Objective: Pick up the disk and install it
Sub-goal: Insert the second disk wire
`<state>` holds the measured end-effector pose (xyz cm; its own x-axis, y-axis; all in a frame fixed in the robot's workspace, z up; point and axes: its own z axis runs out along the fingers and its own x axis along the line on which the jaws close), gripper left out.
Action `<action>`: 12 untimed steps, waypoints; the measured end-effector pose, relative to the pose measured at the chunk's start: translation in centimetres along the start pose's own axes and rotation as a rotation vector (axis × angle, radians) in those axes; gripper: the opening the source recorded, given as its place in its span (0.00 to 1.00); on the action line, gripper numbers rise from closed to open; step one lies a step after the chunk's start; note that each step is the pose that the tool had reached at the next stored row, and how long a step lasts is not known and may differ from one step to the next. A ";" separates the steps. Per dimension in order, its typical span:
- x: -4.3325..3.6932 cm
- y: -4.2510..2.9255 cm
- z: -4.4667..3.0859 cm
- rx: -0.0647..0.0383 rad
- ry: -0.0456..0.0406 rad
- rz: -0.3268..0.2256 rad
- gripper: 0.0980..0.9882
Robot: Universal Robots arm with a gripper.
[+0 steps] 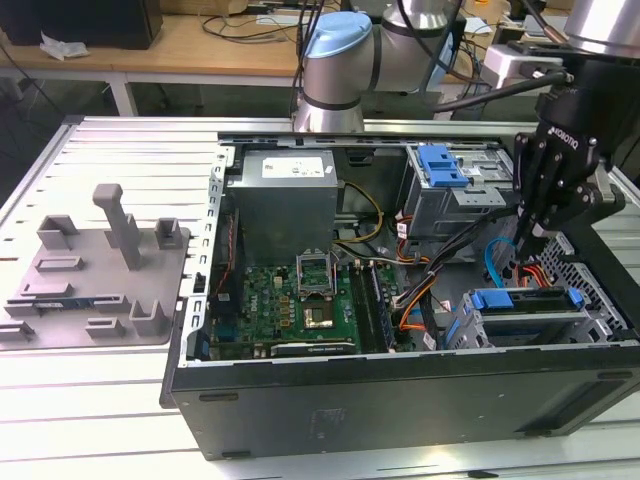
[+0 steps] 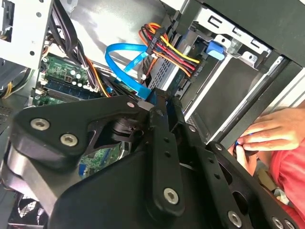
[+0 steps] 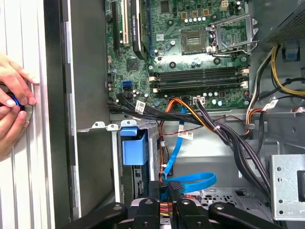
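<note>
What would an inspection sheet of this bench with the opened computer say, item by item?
Surface: ribbed white metal table carrying an open black computer case.
Job's things: silver disk in a blue plastic carrier sits in the drive bay at the case's corner on the exterior view's right.
Clutter: grey moulded fixture tray beside the case, on the exterior view's left.
Grippers: black gripper hangs inside the case just above the disk, most likely holding the blue flat cable.
Cables: blue flat cable and bundled orange, red, yellow and black wires close to the gripper.
Surroundings: a person's hands hold a small dark and blue thing over the table, clear of the case; wooden bench behind.
</note>
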<state>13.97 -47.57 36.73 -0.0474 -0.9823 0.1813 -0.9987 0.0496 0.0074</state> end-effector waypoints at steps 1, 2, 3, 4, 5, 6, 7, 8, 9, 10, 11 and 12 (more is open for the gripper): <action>-0.01 0.00 0.09 0.000 0.0013 0.000 0.13; -0.03 0.00 0.16 0.000 0.0023 0.000 0.13; -0.04 0.00 0.22 0.000 0.0031 0.000 0.13; -0.04 0.00 0.22 0.000 0.0031 -0.001 0.13; -0.05 0.00 0.24 0.000 0.0030 -0.001 0.13; -0.06 0.00 0.27 0.000 0.0035 -0.001 0.13; -0.06 0.00 0.27 0.000 0.0041 -0.001 0.13; -0.07 0.00 0.28 0.000 0.0048 -0.001 0.13; -0.07 0.00 0.30 0.000 0.0064 -0.001 0.11; -0.08 0.00 0.31 0.000 0.0075 0.000 0.07; -0.08 0.00 0.32 0.000 0.0078 0.000 0.07; -0.08 0.00 0.33 0.000 0.0077 0.000 0.07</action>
<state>13.97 -47.55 36.39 -0.0468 -0.9809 0.1889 -0.9988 0.0490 0.0071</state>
